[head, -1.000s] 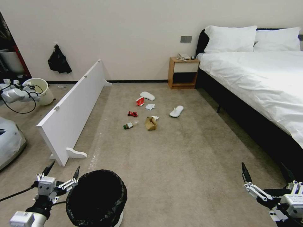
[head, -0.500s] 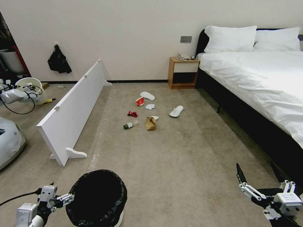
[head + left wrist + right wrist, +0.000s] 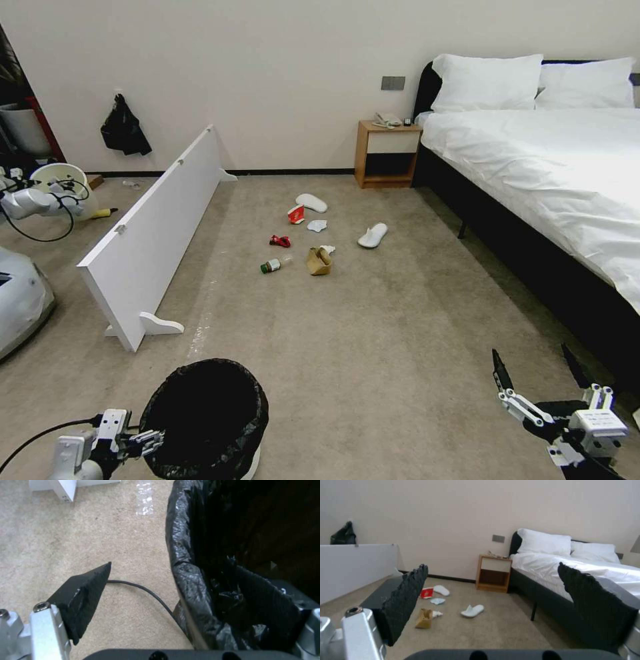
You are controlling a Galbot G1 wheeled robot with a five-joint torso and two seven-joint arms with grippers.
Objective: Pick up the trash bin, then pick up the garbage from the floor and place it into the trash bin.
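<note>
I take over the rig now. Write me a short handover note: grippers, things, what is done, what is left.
Left gripper: open, straddling the trash bin rim, one finger outside, one inside the black liner; not yet closed.
Right gripper: open, empty, low at the right beside the bed.
Garbage: all on the carpet mid-room, with two slippers.
Done: nothing.
Left: grip and lift bin, collect garbage.
</note>
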